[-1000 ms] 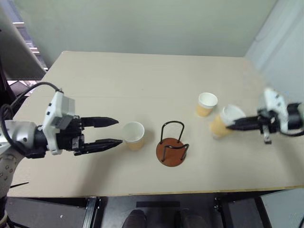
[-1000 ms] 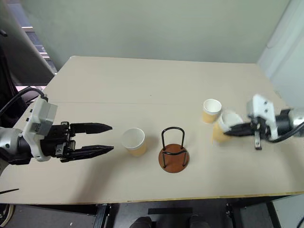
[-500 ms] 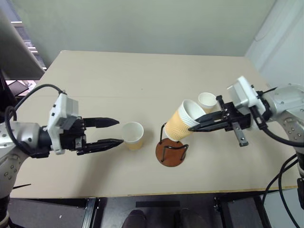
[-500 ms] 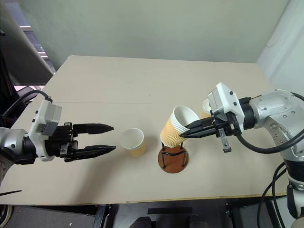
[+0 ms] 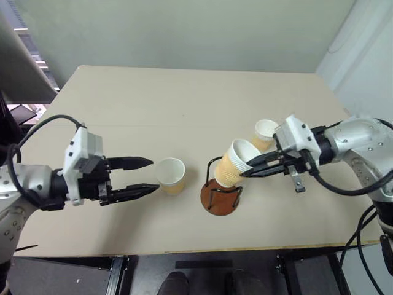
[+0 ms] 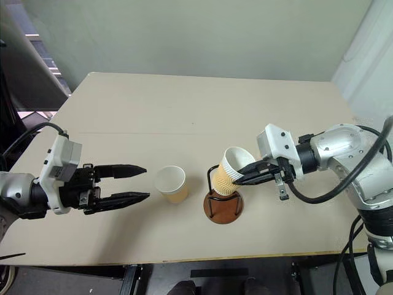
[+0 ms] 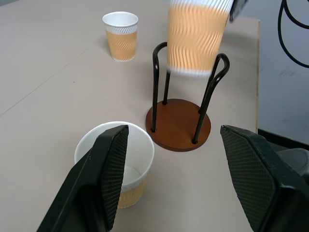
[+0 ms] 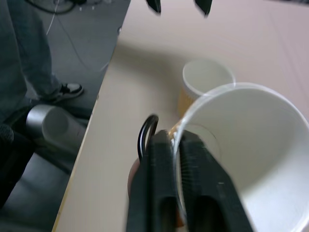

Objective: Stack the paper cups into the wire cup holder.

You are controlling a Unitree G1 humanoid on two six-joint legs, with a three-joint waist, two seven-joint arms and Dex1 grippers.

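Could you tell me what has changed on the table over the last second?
The right gripper, fingers pinching a paper cup's wall, carried it from the table's right side to the wire cup holder, lowering it tilted between the loops. The left gripper, the cup before it and the far cup stayed put.

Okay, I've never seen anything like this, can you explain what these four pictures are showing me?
It's a two-armed robot at a table. Two pictures come from cameras in its head, looking down over both arms. The other two come from cameras on its wrists, looking along each gripper.

On the table stand two paper cups, the near cup and the far cup, and a wire cup holder.

The right gripper pinches the rim of a third cup, tilted over the holder. The left gripper, jaws open, sits beside the near cup.
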